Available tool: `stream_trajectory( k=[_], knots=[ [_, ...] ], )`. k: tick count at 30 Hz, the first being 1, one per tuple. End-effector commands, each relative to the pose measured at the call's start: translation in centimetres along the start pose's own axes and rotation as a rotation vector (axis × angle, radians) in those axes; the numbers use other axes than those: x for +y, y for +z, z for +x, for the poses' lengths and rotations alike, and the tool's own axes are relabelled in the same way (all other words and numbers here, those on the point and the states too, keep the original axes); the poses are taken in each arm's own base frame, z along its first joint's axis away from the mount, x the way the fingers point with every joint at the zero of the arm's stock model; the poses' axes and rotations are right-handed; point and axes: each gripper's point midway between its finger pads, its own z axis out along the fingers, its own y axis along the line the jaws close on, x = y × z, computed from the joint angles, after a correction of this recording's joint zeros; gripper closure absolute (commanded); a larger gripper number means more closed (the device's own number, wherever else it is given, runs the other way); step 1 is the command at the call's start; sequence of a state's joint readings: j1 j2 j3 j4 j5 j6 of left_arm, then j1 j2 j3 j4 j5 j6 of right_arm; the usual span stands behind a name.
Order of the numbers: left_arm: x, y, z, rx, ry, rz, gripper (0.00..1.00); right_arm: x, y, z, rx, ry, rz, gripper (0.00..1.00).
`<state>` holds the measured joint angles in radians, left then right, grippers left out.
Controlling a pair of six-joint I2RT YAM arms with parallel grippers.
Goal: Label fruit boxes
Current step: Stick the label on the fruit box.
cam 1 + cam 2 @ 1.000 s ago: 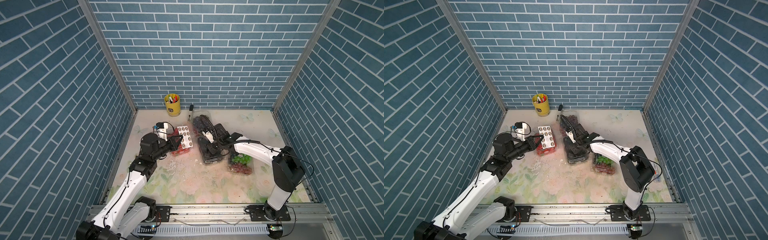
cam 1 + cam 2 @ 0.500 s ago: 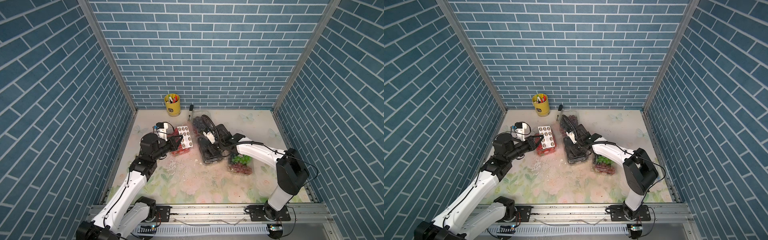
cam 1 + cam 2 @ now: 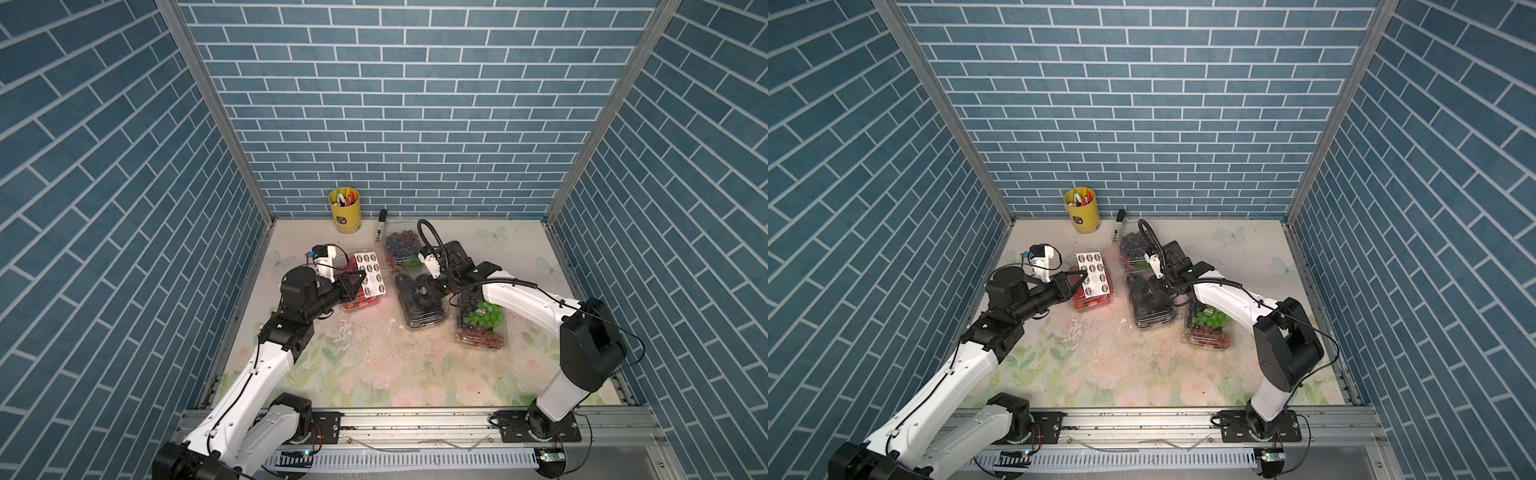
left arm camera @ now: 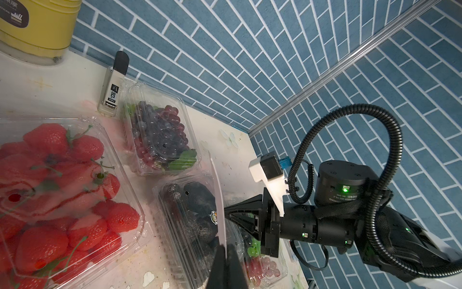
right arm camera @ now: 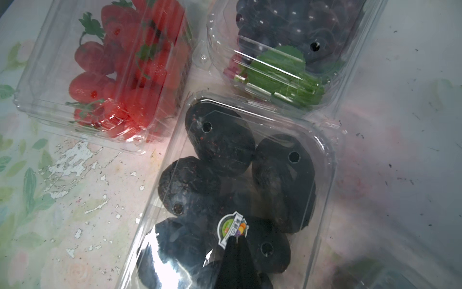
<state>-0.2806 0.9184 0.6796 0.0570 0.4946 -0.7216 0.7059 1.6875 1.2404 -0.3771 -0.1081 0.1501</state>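
Well, in both top views my left hand (image 3: 360, 275) is clamped on the edge of the sticker sheet (image 3: 371, 277), holding it above the strawberry box (image 3: 356, 304) on the left of the worktop (image 3: 415, 374). My right hand (image 3: 429, 291) points down at the black fruit box (image 3: 424, 313) in the middle. The dark grape box (image 3: 400, 245) sits just behind that box. The mixed grape box (image 3: 482, 328) sits just to its right, partly under my right arm. By the back wall a yellow cup (image 3: 1081, 212) stands and a marker (image 3: 1118, 224) lies.

From my left wrist, my fingers (image 4: 236, 270) pinch the sheet, seen edge-on. My right hand comes to a closed point just beyond it, over the black fruit box.

From my right wrist, that hand's jaws are together. Their tip meets the lower edge of a round sticker (image 5: 232, 226) lying on the box's lid. I cannot tell whether the sticker is pinched or only touched. The strawberry and dark grape boxes lie just beyond.
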Motion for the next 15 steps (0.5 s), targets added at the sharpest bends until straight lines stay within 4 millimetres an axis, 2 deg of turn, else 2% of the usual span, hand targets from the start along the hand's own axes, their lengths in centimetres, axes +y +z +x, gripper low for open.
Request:
stream_trajectory(
  k=[1,8,15],
  knots=[
    [0.2,0.0,0.1,0.004,0.008,0.000,1.00,0.1,0.6,0.5,0.015,0.027,-0.019,1.00],
    [0.2,0.1,0.1,0.006,0.006,0.001,1.00,0.5,0.7,-0.1,0.009,0.026,-0.041,1.00],
    [0.2,0.1,0.0,0.006,0.007,0.001,1.00,0.5,1.7,0.6,0.042,0.027,-0.043,1.00]
  ],
)
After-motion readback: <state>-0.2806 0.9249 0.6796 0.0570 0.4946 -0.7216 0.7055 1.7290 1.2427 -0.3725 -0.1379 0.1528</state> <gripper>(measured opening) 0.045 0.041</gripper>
